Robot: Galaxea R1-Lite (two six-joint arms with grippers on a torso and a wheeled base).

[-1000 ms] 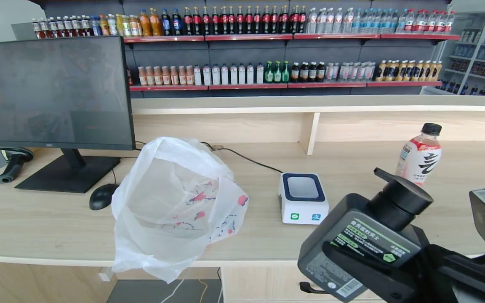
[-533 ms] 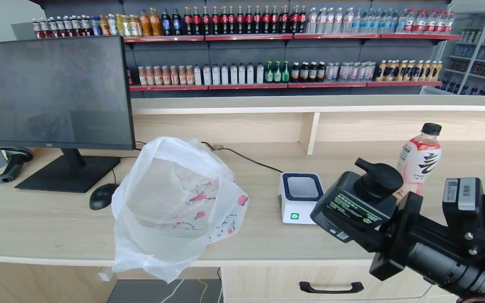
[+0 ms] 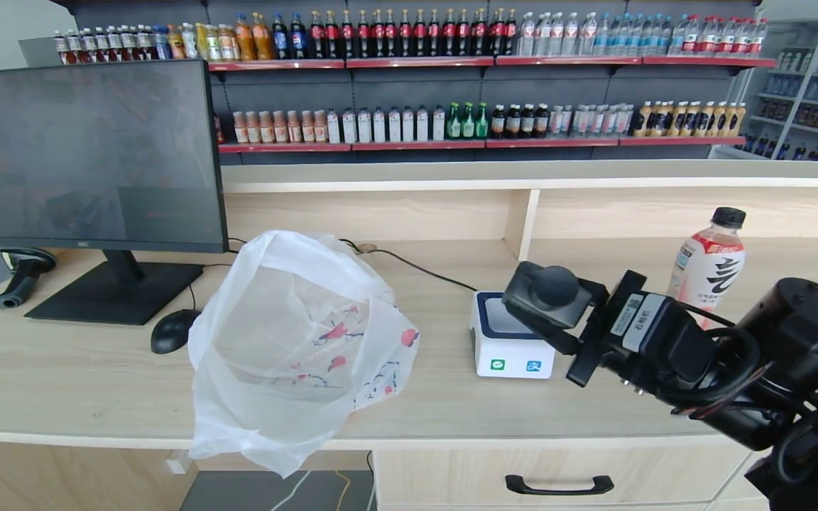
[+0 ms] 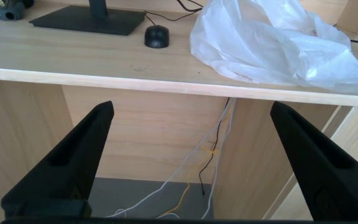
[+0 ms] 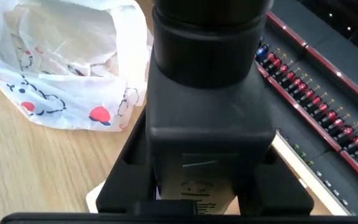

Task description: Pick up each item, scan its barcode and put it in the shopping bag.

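My right gripper (image 3: 589, 328) is shut on a dark grey pump bottle (image 3: 548, 293), held tilted just above the white, blue-rimmed barcode scanner (image 3: 513, 355) on the counter. The right wrist view shows the bottle (image 5: 210, 93) squeezed between both fingers (image 5: 120, 183). The white shopping bag (image 3: 295, 341) with red prints stands open left of the scanner, near the counter's front edge. A pink-labelled drink bottle (image 3: 708, 264) stands upright at the right rear. My left gripper (image 4: 194, 168) is open and holds nothing, in front of the counter, higher than its edge, with the bag (image 4: 272, 43) ahead of it.
A monitor (image 3: 89, 156) on its stand, a black mouse (image 3: 172, 331) and a handheld scanner (image 3: 22, 273) occupy the counter's left end. A cable (image 3: 416, 268) runs behind the bag to the scanner. A raised wooden ledge (image 3: 522, 213) bounds the back. Drawer handle (image 3: 558, 485) below.
My right arm has carried the pump bottle from the near right, leftward, to over the scanner. The bottle has turned, so its label faces away from the head camera.
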